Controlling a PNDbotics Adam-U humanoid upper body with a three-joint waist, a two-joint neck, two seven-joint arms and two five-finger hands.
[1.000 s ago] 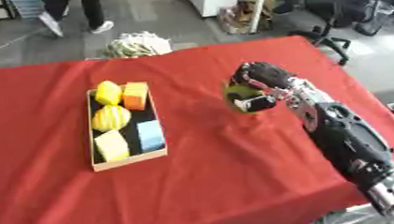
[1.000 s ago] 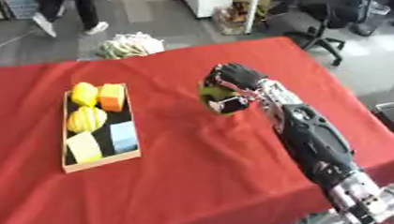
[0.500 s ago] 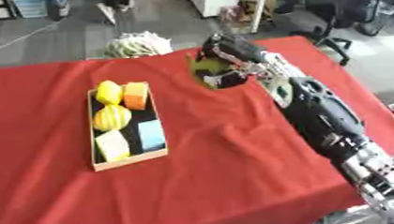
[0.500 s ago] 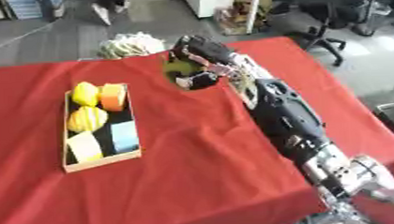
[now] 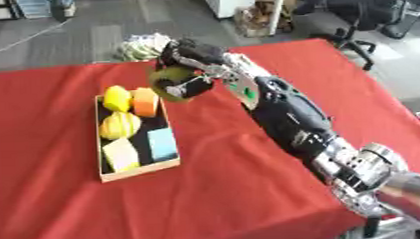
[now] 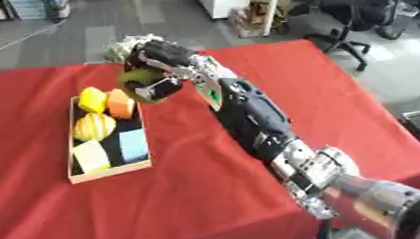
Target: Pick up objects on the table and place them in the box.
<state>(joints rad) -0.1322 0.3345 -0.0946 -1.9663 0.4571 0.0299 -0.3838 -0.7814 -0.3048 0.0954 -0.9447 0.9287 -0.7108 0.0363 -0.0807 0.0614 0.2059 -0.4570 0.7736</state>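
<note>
Yellow-green round object (image 5: 168, 83) sits in the grasp of the robot's right hand (image 5: 190, 68), whose dark fingers are curled over and around it, thumb underneath. In the left eye view the hand holds this object above the red cloth-covered table (image 5: 251, 190), just beside the far right corner of the shallow wooden box (image 5: 136, 170), close to the orange block (image 5: 145, 102) inside it. The box lies lengthwise on the left half of the table and also holds a small yellow rounded fruit (image 5: 116, 97) at its far end, a ribbed yellow croissant (image 5: 119, 125) in the middle, a pale yellow block (image 5: 121, 154) at its near end, and a light blue block (image 5: 162, 144) beside that. The black and silver right arm (image 5: 288, 120) runs from the lower right corner diagonally up to the hand. A pale bundle (image 5: 141, 47) lies past the table's far edge.

In the right eye view the same right hand (image 6: 163, 60) is wrapped round the yellow-green object (image 6: 142, 83), which hangs over the cloth at the box's right wall (image 6: 146, 128), nearly above the orange block (image 6: 120, 103). The object's underside looks dark. The left hand shows in neither view.
</note>
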